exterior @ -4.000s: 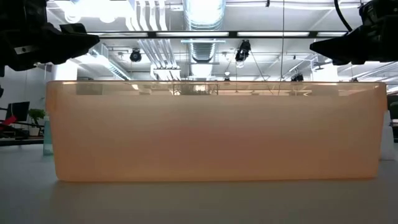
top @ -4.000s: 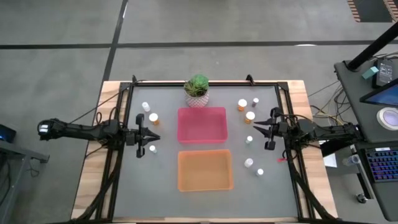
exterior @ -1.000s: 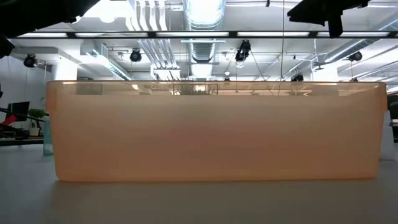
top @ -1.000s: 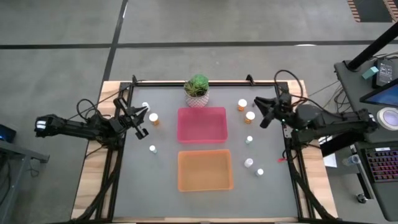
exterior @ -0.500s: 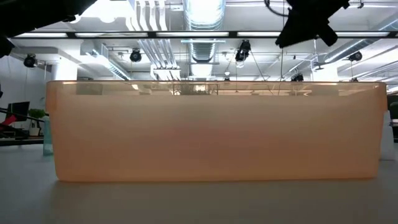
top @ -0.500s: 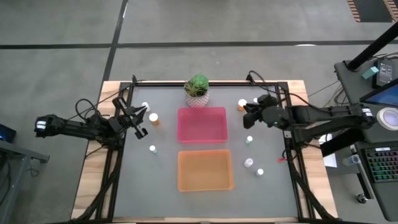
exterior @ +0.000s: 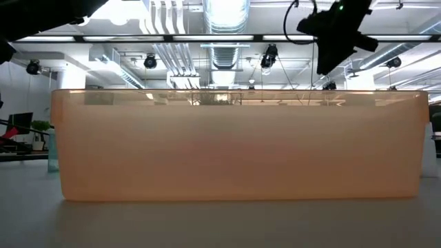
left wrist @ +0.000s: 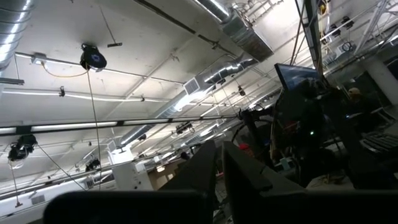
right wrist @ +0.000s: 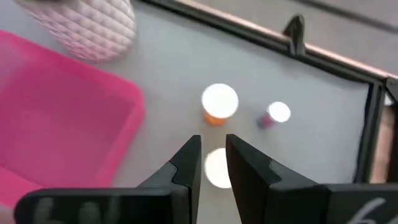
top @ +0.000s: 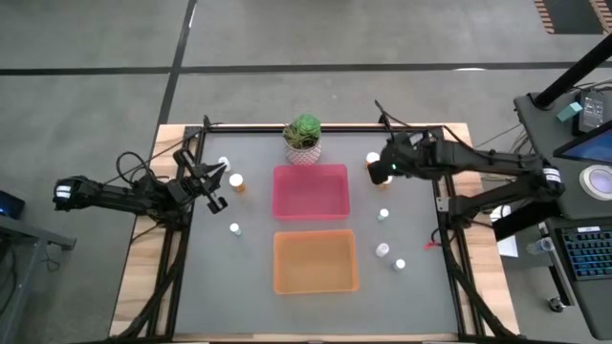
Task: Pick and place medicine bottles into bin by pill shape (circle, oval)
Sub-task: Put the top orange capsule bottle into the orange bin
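Note:
Small white-capped medicine bottles stand upright on the grey mat. On the left are a white one (top: 223, 163), an orange one (top: 236, 180) and a small one (top: 234, 228). On the right are two orange ones (top: 372, 159) and small ones (top: 383, 215) (top: 382, 249) (top: 399, 265). My right gripper (top: 378, 174) hangs tipped down over the far-right group, fingers slightly apart. In its wrist view my right gripper (right wrist: 213, 142) shows a white cap (right wrist: 217, 167) below the gap, with an orange bottle (right wrist: 219, 101) and a dark small bottle (right wrist: 278, 112) beyond. My left gripper (top: 218, 188) waits shut at the left, pointing upward (left wrist: 219, 146).
A pink tray (top: 311, 191) lies mid-table, with an orange tray (top: 315, 262) nearer the front edge; the orange tray (exterior: 241, 145) fills the low view. A potted plant (top: 304, 139) stands at the far edge behind the pink tray. A dark frame rail (right wrist: 292, 37) borders the mat.
My right gripper has swung from the table's right edge toward the far-right bottles, going a little left and up. It has tipped from pointing roughly level to pointing steeply down over them. The bottles have stayed in place.

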Robot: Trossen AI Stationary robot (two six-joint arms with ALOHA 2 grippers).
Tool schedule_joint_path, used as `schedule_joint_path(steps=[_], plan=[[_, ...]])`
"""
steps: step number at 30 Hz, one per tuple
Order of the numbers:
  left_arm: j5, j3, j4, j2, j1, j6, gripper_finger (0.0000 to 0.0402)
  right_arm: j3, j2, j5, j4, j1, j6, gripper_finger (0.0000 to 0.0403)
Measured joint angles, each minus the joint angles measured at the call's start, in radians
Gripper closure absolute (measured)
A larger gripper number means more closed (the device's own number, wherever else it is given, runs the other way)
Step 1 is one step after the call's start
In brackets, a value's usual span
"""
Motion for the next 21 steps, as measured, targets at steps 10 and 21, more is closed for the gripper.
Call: schedule_joint_path(steps=[10,21], plan=[[0.000,0.000,0.000,0.002,0.000,0.000,0.0388,-0.004,0.080,-0.144,0.006,-0.234,-0.184,0.0332],[0.000,0.000,0.000,0.002,0.000,0.000,0.0388,-0.034,0.147,-0.288,0.088,-0.367,-0.268,0.0242]])
